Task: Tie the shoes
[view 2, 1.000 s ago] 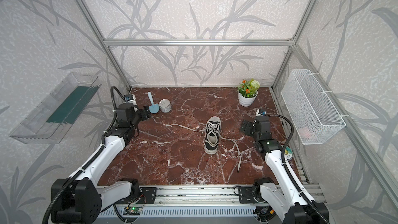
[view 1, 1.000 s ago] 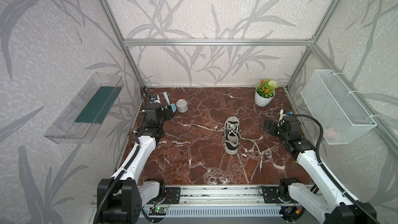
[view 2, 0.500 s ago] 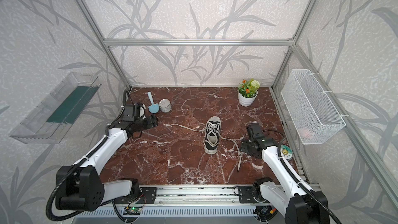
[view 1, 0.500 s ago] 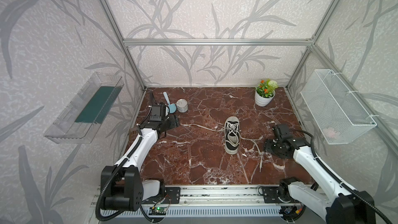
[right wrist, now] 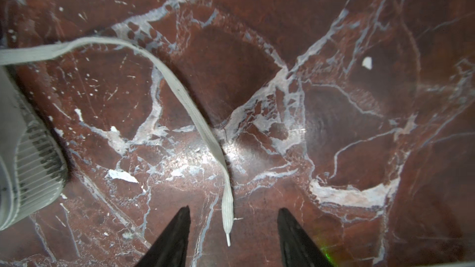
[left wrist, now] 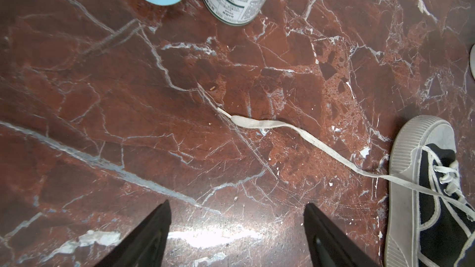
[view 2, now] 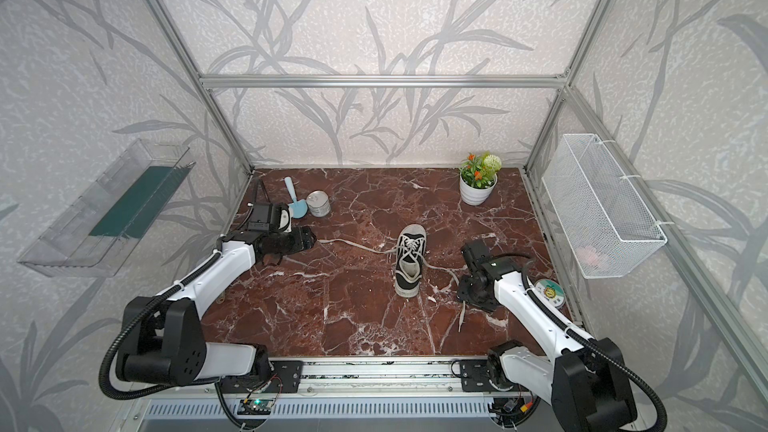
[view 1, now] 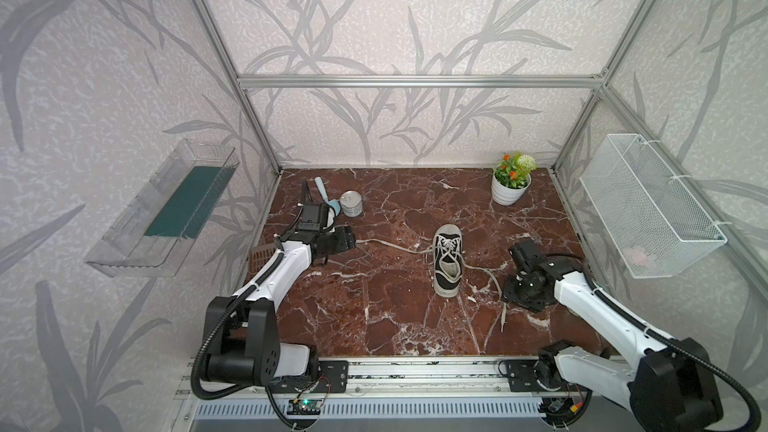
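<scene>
A: Whereabouts of the sneaker (view 1: 448, 261)?
B: Near the middle of the bench (view 1: 374, 305), a little to the right, sole down. Toe cap toward the back wall, heel toward the front rail; long axis back to front, tilted only slightly.
A: And the laces (view 1: 448, 247)?
B: Untied. Left lace (left wrist: 259, 124) trailing flat over the marble toward the left gripper (left wrist: 237, 202), tip short of the fingers (left wrist: 151, 237). Right lace (right wrist: 191, 109) curving out from beside the sole, tip lying between the fingers (right wrist: 174, 240) of the right gripper (right wrist: 234, 208).
A: Clamped on it?
B: No. Spread on either side of the tip, not pinching it. Same on the left: set wide apart, only bare marble between.
A: Pose of the arms?
B: Left arm (view 1: 282, 272) stretched low along the left side, wrist turned down, aimed at the bench near the lace end. Right arm (view 1: 590, 305) reaching in from the front right, wrist turned down, near the heel on its right.
A: Anything close by?
B: A tin can (view 1: 351, 203) and a pale blue scoop (view 1: 321, 187) behind the left gripper; a potted plant (view 1: 510, 193) at the back right.
</scene>
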Action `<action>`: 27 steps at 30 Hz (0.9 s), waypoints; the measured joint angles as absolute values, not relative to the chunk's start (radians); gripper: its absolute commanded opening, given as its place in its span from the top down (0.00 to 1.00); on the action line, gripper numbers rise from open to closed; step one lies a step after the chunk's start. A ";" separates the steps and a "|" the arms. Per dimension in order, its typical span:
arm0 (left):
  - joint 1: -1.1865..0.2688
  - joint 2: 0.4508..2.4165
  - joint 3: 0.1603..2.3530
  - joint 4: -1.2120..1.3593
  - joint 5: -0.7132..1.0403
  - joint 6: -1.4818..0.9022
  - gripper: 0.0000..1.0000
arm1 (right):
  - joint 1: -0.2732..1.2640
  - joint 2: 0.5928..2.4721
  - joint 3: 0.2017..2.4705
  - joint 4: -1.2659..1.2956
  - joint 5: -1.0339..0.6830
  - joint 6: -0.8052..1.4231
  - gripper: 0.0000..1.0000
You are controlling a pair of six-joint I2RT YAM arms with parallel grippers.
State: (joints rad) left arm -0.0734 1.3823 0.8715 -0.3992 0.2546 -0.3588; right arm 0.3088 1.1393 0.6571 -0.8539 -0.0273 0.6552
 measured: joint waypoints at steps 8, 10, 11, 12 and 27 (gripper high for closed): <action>-0.087 1.415 0.870 -0.384 0.273 -0.379 0.17 | 0.316 1.202 0.612 -0.788 -0.061 0.665 0.52; -0.092 1.415 0.868 -0.379 0.275 -0.382 0.17 | 0.317 1.214 0.600 -0.778 -0.062 0.665 0.55; -0.096 1.415 0.867 -0.377 0.275 -0.386 0.17 | 0.317 1.220 0.596 -0.773 -0.062 0.665 0.57; -0.098 1.416 0.867 -0.373 0.275 -0.388 0.17 | 0.317 1.226 0.594 -0.767 -0.062 0.665 0.59; -0.190 1.477 0.818 -0.315 0.299 -0.486 0.17 | 0.331 1.274 0.591 -0.704 -0.063 0.667 0.85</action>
State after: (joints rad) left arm -0.1902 1.4773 0.8185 -0.3145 0.2989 -0.4862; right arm 0.3309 1.2743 0.5907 -0.7044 -0.0631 0.6674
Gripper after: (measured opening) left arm 0.827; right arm 0.193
